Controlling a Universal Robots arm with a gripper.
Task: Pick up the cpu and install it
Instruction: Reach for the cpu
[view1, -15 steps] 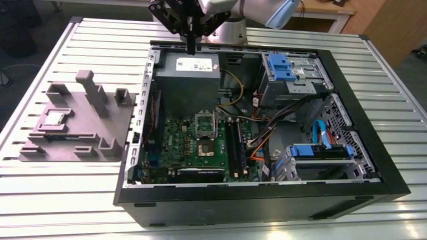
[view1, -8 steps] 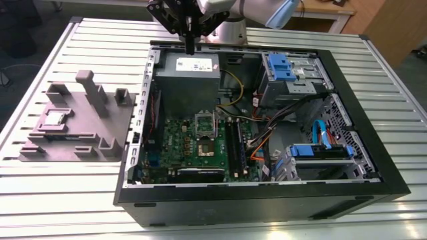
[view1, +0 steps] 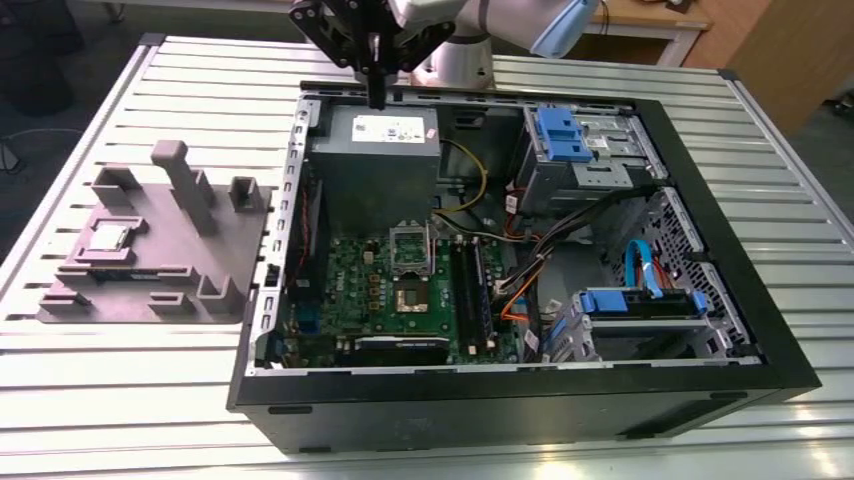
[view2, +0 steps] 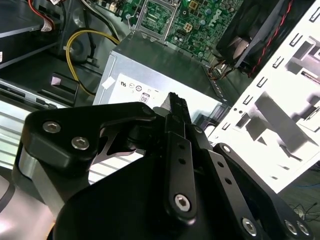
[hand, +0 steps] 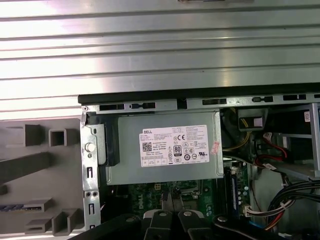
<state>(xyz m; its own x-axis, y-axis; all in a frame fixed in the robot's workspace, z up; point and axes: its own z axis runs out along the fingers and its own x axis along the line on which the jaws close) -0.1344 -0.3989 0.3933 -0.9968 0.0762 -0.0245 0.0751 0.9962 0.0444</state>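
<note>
Hovering over the white-labelled grey box (view1: 374, 165), the tool (view1: 378, 98) is closed, empty, well apart from the cpu (view1: 107, 238).

The cpu (view1: 107, 238), a small silver-grey square, lies flat on the grey tray (view1: 220, 250), at the exterior view's left.

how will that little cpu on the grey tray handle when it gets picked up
The cpu looks flat and metal-topped, so it is probably stiff and unlikely to roll. It is tiny beside the computer case, so likely light. Lying flat on the grey tray, it offers only thin edges, so a grip may slip.
</note>
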